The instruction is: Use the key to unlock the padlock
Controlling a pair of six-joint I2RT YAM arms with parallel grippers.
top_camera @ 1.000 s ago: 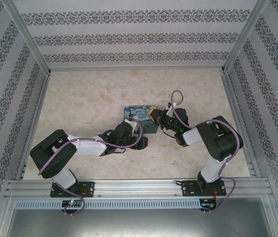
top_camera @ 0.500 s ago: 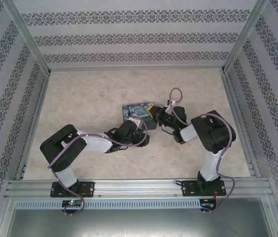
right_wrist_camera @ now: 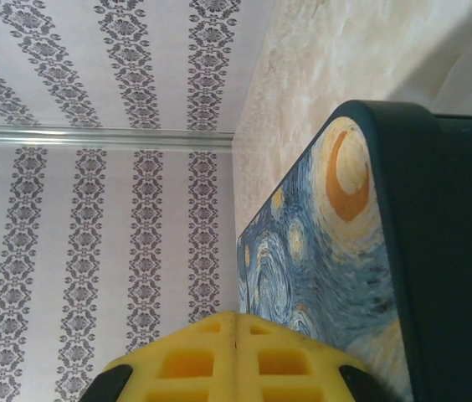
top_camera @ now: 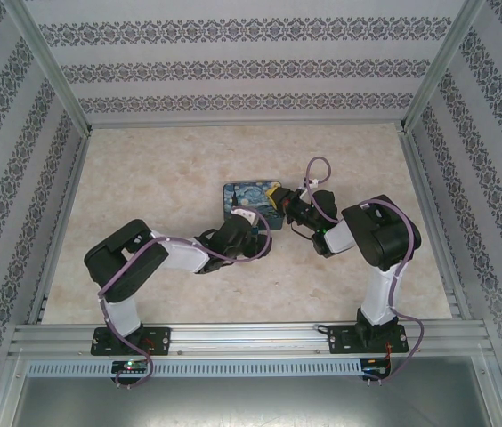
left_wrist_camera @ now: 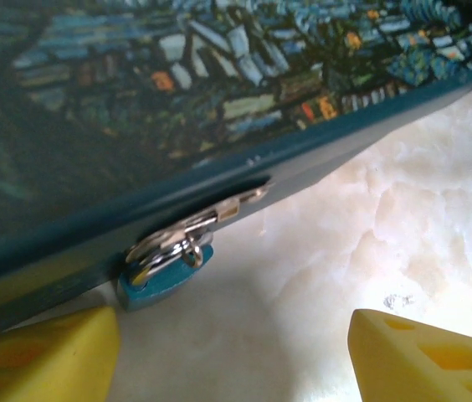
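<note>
My left claw (left_wrist_camera: 236, 356) stands wide, its two yellow fingers (left_wrist_camera: 43, 356) far apart with nothing between them but bare marbled table (left_wrist_camera: 370, 234); just ahead of it the padlock (left_wrist_camera: 165, 280) hangs from a silvery latch on the dark side wall of the painted box (left_wrist_camera: 177, 84); the lock's small teal body sits low against that wall, close to my left-hand finger, with its thin shackle (left_wrist_camera: 159, 251) looped through the latch; whether the body touches the table I cannot tell. From above, my left claw (top_camera: 253, 233) lies at the near edge of the box (top_camera: 246, 200), which rests mid-table; my right claw (top_camera: 278, 206) is at the box's right end; its yellow fingers (right_wrist_camera: 236, 352) are pressed flat together, just beside the starry lid (right_wrist_camera: 320, 251); I see nothing between them.
</note>
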